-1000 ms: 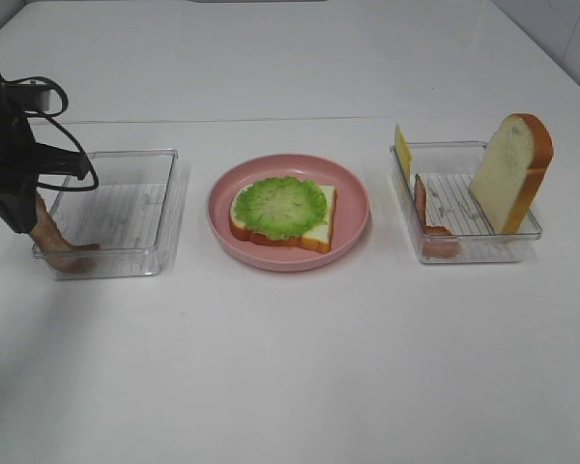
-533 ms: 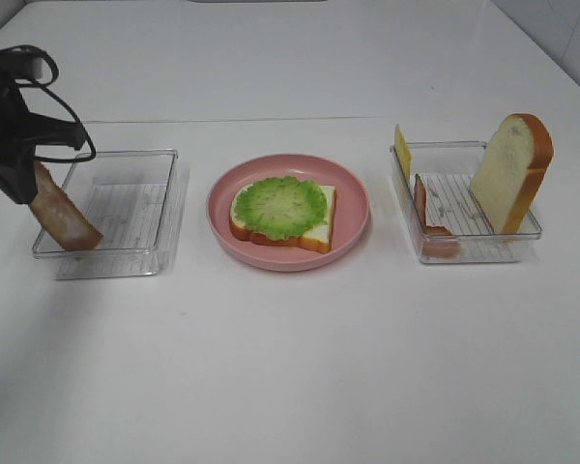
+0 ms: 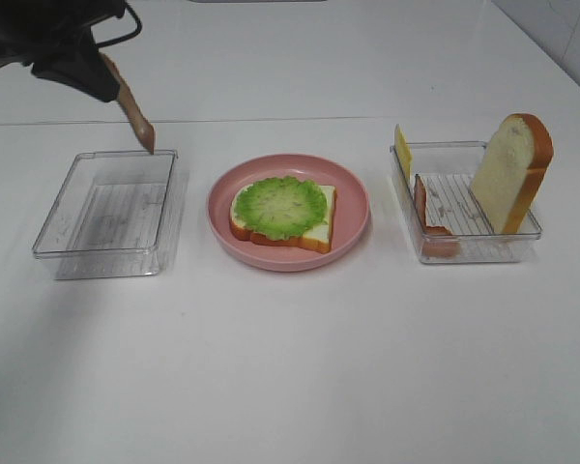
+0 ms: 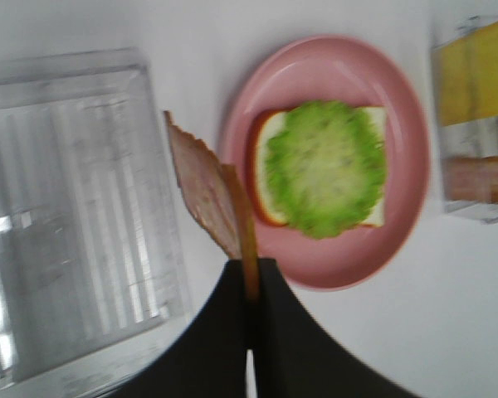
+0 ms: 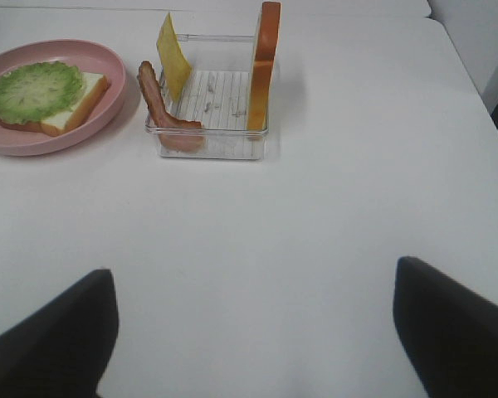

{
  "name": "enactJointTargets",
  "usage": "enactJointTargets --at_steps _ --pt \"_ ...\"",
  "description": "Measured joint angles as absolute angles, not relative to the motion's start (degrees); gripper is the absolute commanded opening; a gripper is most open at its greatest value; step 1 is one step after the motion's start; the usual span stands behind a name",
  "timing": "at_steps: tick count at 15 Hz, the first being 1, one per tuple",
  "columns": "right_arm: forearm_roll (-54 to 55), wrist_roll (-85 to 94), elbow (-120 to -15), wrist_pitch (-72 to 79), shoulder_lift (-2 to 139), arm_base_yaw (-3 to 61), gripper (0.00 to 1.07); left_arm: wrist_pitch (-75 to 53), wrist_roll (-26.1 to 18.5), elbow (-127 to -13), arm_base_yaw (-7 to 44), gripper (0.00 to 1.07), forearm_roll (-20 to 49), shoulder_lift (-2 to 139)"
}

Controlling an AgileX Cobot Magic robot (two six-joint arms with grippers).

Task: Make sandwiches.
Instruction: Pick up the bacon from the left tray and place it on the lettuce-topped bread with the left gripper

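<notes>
a: how far is the sandwich?
b: one bread slice (image 3: 319, 230) lies on the pink plate (image 3: 290, 261), lettuce (image 3: 280, 206) on top.
a: and the arms?
b: the left gripper (image 3: 104, 75) is clamped on a bacon strip (image 3: 135, 114), above the left tray (image 3: 106, 253). the right gripper (image 5: 253, 282) is wide apart, holding nothing.
a: what is left?
b: cheese (image 3: 402, 150), second bacon (image 3: 423, 208) and upright bread (image 3: 510, 174) wait in the right tray (image 3: 522, 237).

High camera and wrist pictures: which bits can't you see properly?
- Brown-pink bacon strip: left wrist view, its gripped end hidden inside the black left pincer.
- Black right pincer: right wrist view, cut off by the bottom edge.
- Yellow cheese square: left wrist view, blurred.
</notes>
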State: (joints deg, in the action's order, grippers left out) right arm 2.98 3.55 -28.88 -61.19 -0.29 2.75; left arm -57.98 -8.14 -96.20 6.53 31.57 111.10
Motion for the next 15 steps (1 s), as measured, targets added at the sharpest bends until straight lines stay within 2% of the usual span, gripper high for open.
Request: enactJointTargets --at_steps 4,6,7,10,11,15 --pt "3.0 3.6 -28.9 -61.2 -0.3 2.8 0.85 -56.5 -17.8 -96.4 7.6 0.00 51.5 113.5" --pt "3.0 3.6 -28.9 -61.2 -0.3 2.8 0.85 -56.4 -20.3 -96.4 8.4 0.00 55.5 114.7" --pt "3.0 3.6 -28.9 -61.2 -0.3 2.8 0.85 -56.4 -22.5 -96.4 9.7 0.00 59.6 116.1" --pt "3.0 3.6 -28.9 -61.2 -0.3 2.8 0.85 -55.6 -26.8 -96.4 13.9 0.00 66.2 120.1" --pt "3.0 3.6 -28.9 -61.2 -0.3 2.8 0.85 -54.6 -29.2 -96.4 16.6 0.00 70.4 122.9" --pt "3.0 3.6 -28.9 -61.2 -0.3 2.8 0.85 -53.5 -33.8 -96.4 19.6 0.00 75.7 128.5"
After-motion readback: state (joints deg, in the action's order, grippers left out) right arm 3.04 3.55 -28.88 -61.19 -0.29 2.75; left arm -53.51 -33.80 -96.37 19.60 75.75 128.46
